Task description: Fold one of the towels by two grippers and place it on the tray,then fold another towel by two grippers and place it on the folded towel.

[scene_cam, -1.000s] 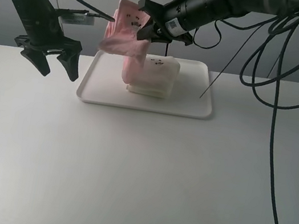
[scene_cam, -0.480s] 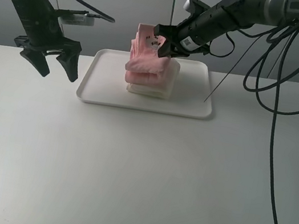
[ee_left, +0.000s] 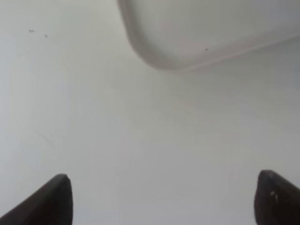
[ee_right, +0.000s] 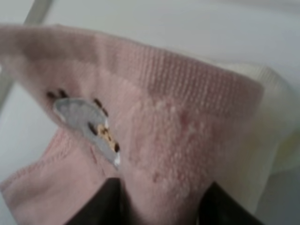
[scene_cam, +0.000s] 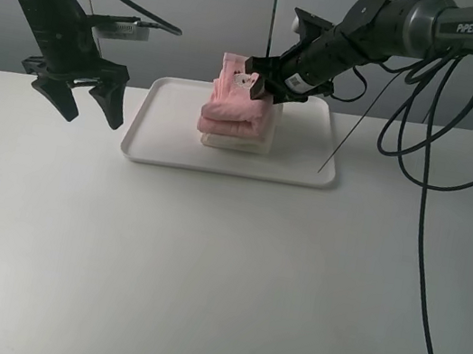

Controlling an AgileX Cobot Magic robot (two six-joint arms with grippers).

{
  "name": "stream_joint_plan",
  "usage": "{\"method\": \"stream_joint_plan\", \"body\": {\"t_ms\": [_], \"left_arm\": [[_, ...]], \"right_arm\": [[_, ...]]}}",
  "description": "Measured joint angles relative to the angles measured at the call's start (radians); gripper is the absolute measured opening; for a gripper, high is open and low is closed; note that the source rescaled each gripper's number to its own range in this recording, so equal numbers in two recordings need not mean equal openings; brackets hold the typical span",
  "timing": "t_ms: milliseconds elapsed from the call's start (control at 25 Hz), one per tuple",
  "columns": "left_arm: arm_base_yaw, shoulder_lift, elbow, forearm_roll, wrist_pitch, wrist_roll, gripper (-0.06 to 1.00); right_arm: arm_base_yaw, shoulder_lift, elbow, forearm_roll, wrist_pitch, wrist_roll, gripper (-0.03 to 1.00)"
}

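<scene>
The pink towel (scene_cam: 230, 112) lies folded on top of the folded cream towel (scene_cam: 235, 144), both on the white tray (scene_cam: 168, 121). My right gripper (scene_cam: 257, 84) reaches in from the right and holds the pink towel's raised back edge. In the right wrist view the pink towel (ee_right: 178, 117) fills the gap between the dark fingers (ee_right: 110, 201), and the cream towel (ee_right: 276, 117) shows beyond it. My left gripper (scene_cam: 92, 115) hangs open and empty over the table, left of the tray. The left wrist view shows that gripper (ee_left: 163, 178) near a tray corner (ee_left: 159, 62).
Black cables (scene_cam: 429, 174) loop down from the right arm over the table's right side. A thin wire (scene_cam: 348, 128) slants down to the tray's right end. The white table (scene_cam: 219, 275) stretches in front of the tray.
The right gripper carried the pink towel from above the tray's left part rightward and down onto the cream towel. The left arm has not moved.
</scene>
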Motion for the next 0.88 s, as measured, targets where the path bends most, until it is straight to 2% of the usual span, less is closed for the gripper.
{"method": "stream_joint_plan", "body": {"t_ms": [40,80,120,160,480,680,880], "left_arm": [[0.000,0.000,0.000,0.000,0.000,0.004,0.99],[0.000,0.000,0.000,0.000,0.000,0.006,0.99],[0.000,0.000,0.000,0.000,0.000,0.008,0.99],[0.000,0.000,0.000,0.000,0.000,0.010,0.99],[0.000,0.000,0.000,0.000,0.001,0.018,0.99],[0.000,-0.004,0.000,0.002,0.001,0.033,0.99],[0.000,-0.104,0.000,0.020,-0.043,0.046,0.99]], "right_arm": [[0.000,0.000,0.000,-0.002,-0.005,0.000,0.74],[0.000,0.000,0.000,-0.002,-0.009,0.000,0.87],[0.000,0.000,0.000,-0.002,-0.009,0.000,0.94],[0.000,0.000,0.000,-0.002,-0.005,-0.002,0.97],[0.000,-0.056,0.000,-0.041,0.044,-0.012,1.00],[-0.004,-0.197,0.000,-0.209,0.073,0.019,1.00],[-0.004,-0.362,0.000,-0.387,0.164,0.090,1.00]]}}
